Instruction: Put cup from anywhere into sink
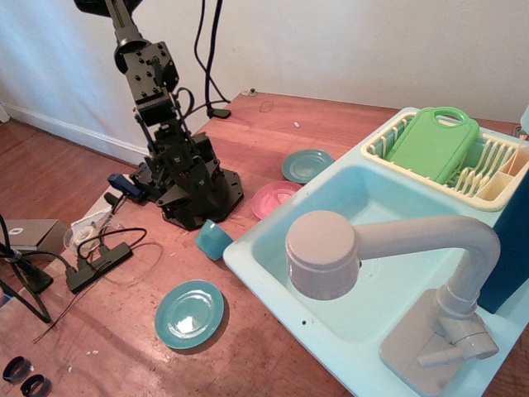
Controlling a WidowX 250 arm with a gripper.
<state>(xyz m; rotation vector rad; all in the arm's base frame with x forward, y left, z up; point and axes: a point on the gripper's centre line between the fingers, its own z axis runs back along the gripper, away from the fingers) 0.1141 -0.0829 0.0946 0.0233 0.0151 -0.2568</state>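
The cup (213, 239), small and teal-blue, lies tipped on the wooden tabletop just beside the near-left corner of the pale aqua sink (273, 285), between a teal plate (189, 313) nearer the camera and a pink plate (275, 198) farther back. The black gripper (178, 197) hangs low just left of and behind the cup; whether its jaws are parted I cannot tell. A cream dish rack (496, 186) with a green board (433, 142) sits at the sink's far right.
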